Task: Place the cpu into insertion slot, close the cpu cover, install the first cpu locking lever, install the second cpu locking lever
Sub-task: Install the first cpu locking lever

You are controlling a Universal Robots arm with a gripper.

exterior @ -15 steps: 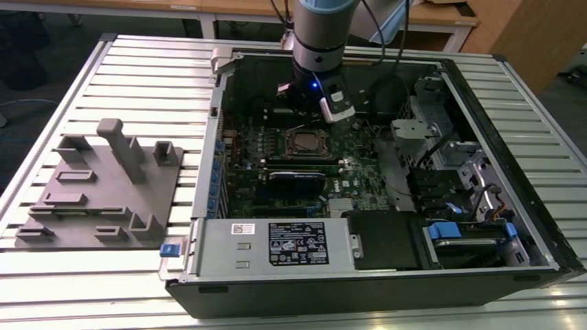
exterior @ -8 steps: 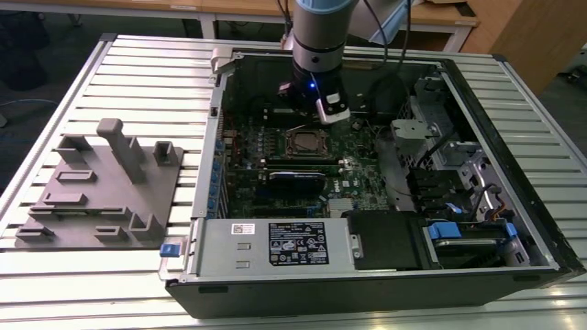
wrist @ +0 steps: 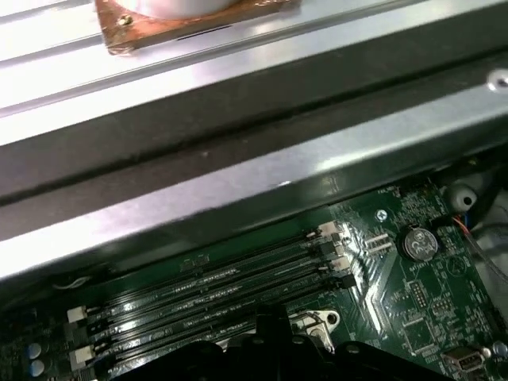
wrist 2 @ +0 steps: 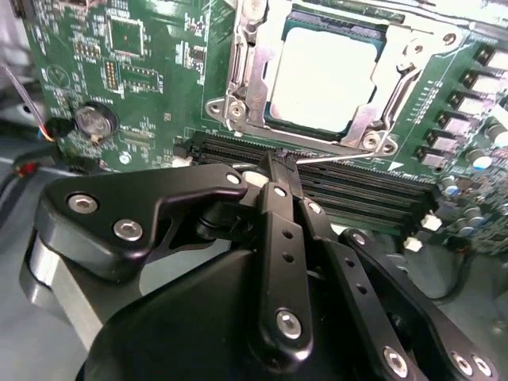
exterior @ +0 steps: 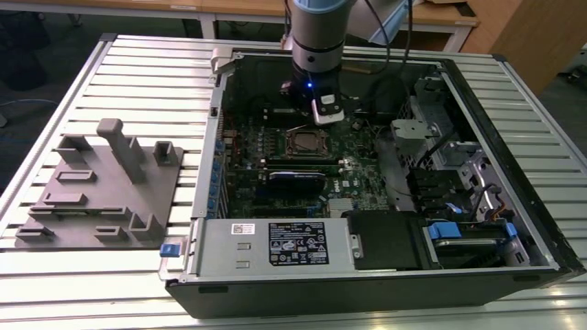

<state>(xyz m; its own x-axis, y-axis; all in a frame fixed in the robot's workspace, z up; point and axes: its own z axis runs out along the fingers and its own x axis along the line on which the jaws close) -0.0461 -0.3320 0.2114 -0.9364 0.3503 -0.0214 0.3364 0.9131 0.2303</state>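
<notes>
Tool [wrist 2: 274,163] hovered beside the slot [exterior: 306,143], cpu [wrist 2: 321,79] seated under the cover [wrist 2: 238,87].
Its fingers [wrist 2: 279,206] were pressed together, tips right at a thin lever [wrist 2: 341,161] by the memory slots [wrist 2: 357,186].

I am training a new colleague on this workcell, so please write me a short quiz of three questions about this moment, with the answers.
1. True or false: the cpu lies in the insertion slot, with the cpu cover lowered around it.
2. In the exterior view, the grey fixture stands: A) on the slatted table, to the exterior view's left of the computer case; B) inside the case; C) on top of the arm.
3. Fill in: in the second wrist view, the tips of the gripper are ___ (open or shut).
Key: 1 true; 2 A; 3 shut.
</notes>
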